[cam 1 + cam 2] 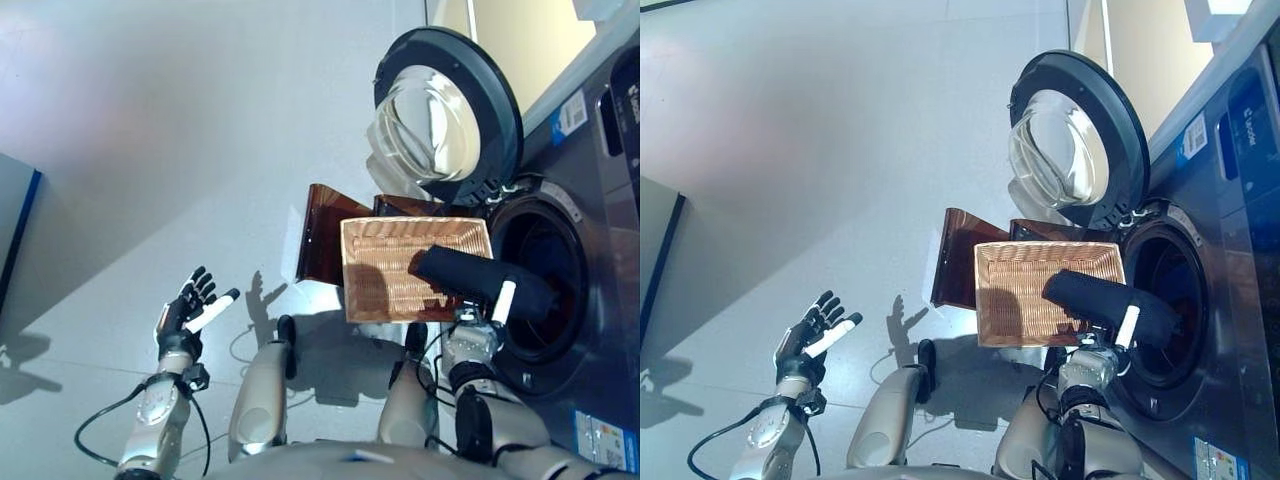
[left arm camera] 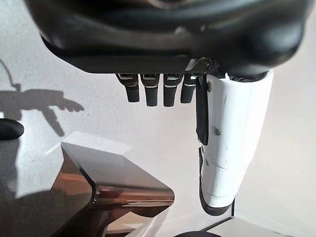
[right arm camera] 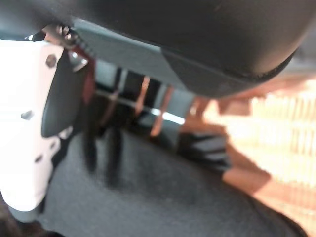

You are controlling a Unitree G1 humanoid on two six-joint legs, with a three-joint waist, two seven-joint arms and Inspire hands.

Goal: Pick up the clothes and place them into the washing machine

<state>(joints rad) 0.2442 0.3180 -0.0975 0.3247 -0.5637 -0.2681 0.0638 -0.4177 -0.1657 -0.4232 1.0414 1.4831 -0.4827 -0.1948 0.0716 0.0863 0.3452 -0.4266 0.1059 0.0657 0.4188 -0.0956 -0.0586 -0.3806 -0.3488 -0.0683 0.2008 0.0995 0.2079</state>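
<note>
At three o'clock from the robot stands the washing machine (image 1: 600,250), its round door (image 1: 445,115) swung wide open toward one o'clock and the dark drum opening (image 1: 545,265) facing the wicker basket (image 1: 395,265), which sits just beside the opening on a brown stand (image 1: 322,235) on the floor (image 1: 150,120). A dark garment (image 1: 480,280) lies stretched from the basket's rim across to the mouth of the drum, partly over the sill, and the right hand (image 1: 1118,335) is under and against it. From the close view along that wrist the cloth (image 3: 148,197) sits right against the palm with the white thumb beside it, and the fingers look curled into the fabric, so I take it as gripping the garment. The left hand (image 1: 190,310) hangs out at nine o'clock over bare floor, fingers spread and holding nothing. To my eye the carrying step is nearly done and the loading step is in hand. What the next move seems to call for is pushing the cloth deeper past the sill before letting go, so that no trailing end hangs back toward the basket.
</note>
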